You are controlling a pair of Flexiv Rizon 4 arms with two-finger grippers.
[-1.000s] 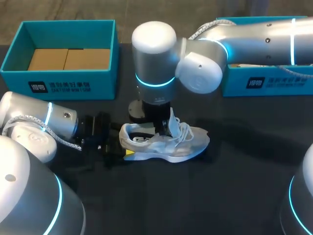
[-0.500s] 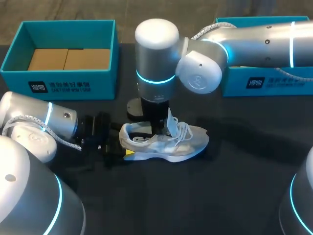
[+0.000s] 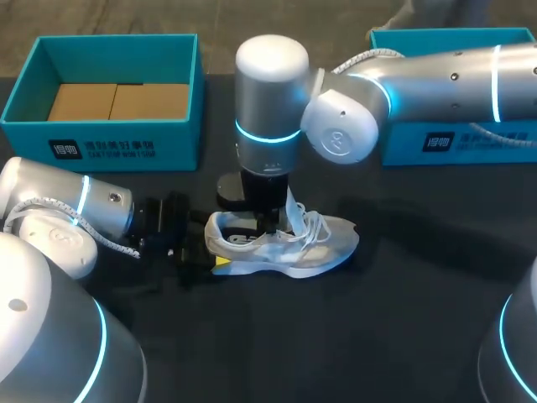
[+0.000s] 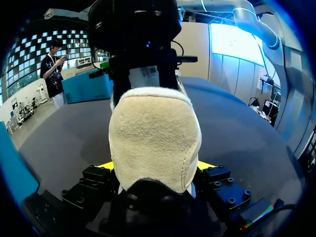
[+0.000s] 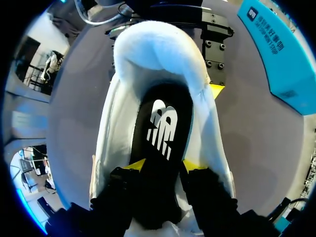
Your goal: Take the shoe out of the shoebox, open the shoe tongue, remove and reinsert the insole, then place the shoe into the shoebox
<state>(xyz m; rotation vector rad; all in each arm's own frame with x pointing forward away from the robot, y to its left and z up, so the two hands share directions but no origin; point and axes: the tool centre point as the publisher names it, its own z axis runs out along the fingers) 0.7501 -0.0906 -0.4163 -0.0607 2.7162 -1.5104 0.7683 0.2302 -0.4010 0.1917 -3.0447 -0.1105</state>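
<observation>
On the dark table (image 3: 403, 336) in the head view, the white shoe (image 3: 281, 243) lies on its sole, outside both boxes, heel toward my left and toe toward my right. My left arm (image 3: 75, 214) comes in low and nearly level from the left, and the left gripper (image 3: 207, 252) sits at the heel. My right arm (image 3: 436, 75) reaches in from the right past the middle. Its wrist is turned straight down, so the right gripper (image 3: 273, 222) dips into the shoe's opening just behind the raised tongue (image 3: 294, 206). An open teal shoebox (image 3: 117, 151) stands at the far left and a second teal box (image 3: 457, 143) at the far right, both well apart from the shoe.

In the left wrist view, the padded heel fills the space between the yellow fingertips (image 4: 105, 165). One tip presses on each side of the heel, so this claw is clamped on the shoe. The right arm's black wrist stands upright just beyond the heel collar.

In the right wrist view, looking down into the shoe, the black insole (image 5: 160, 128) with its white mark runs between the yellow fingertips (image 5: 136, 165). The tips touch it from both edges, so this claw grips the insole inside the shoe.
</observation>
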